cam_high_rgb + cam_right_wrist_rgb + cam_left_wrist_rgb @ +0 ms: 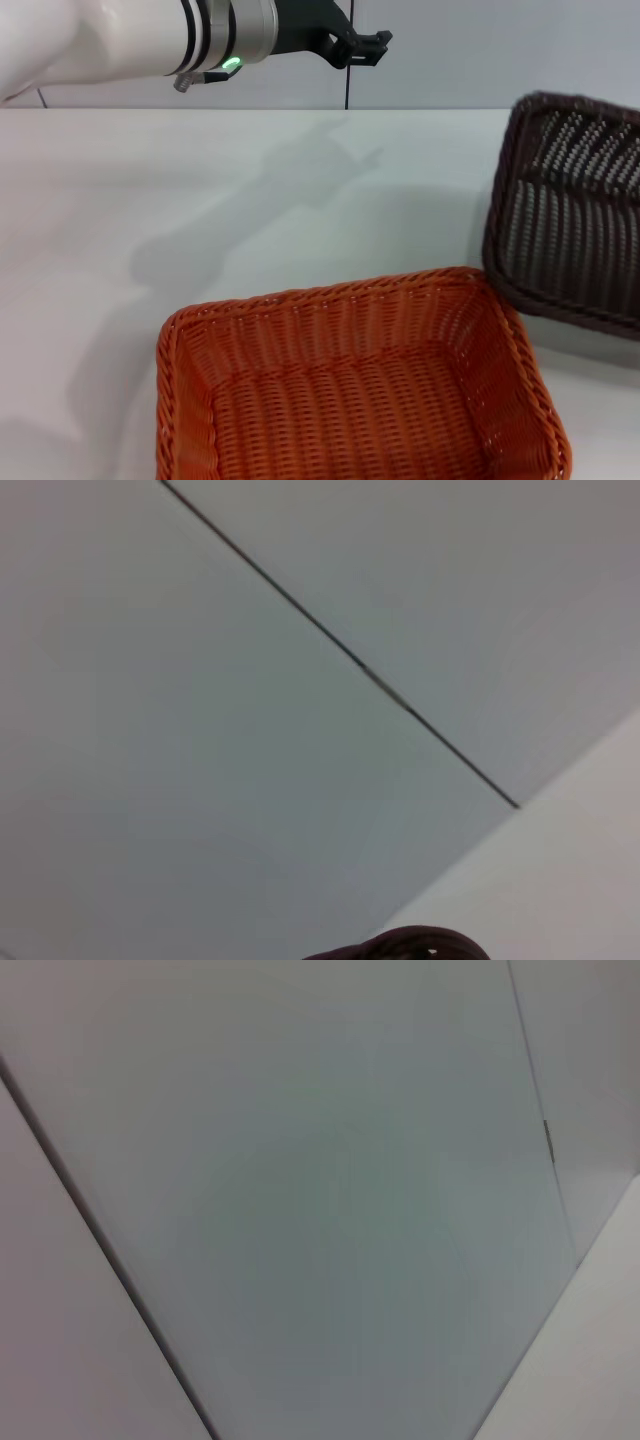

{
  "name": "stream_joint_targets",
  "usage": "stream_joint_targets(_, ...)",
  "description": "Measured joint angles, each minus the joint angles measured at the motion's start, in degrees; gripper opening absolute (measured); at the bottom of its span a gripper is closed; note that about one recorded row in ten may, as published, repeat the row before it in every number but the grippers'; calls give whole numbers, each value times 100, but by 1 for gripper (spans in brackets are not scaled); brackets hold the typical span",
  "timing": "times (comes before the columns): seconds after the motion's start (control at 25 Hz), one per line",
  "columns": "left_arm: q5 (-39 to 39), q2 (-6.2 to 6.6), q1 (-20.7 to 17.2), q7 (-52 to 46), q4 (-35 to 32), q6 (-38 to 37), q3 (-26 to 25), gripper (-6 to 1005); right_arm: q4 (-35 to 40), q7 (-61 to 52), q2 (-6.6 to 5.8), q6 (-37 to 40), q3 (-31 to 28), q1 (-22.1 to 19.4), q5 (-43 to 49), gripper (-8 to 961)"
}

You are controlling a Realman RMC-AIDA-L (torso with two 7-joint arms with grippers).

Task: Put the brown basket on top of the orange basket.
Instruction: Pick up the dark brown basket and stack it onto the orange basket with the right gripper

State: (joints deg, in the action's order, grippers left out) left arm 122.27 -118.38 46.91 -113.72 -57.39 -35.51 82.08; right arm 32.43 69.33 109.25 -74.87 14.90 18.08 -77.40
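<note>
Brown basket (570, 220) seen tilted beside orange basket (350, 390). Left end effector (362, 47) raised, idle; fingers open. Slip risk judged if rim is gripped off-centre.

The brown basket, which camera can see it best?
The head view: the brown basket shows there, tilted, beside the orange basket. The right wrist view catches only a dark sliver, perhaps its rim. The left wrist view shows none of it.

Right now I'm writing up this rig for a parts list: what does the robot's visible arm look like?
In the head view only the left arm shows: a glossy white rounded shell, then a silver metal collar with dark rings and a small lit green indicator. A black angular bracket leads to the black left gripper. The right arm is not visible.
</note>
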Motion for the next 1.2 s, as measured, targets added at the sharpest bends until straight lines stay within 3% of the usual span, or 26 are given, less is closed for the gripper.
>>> stream_joint_targets(0.88, -11, -1, -34, 45, 83, 400, 7, 811, 27, 458, -24, -944, -3, 167, -1230, 192)
stream_joint_targets(1.2, -10, 4, -19, 47, 177, 651, 0, 811, 27, 419, 62, -1636, 28, 391, -1532, 192)
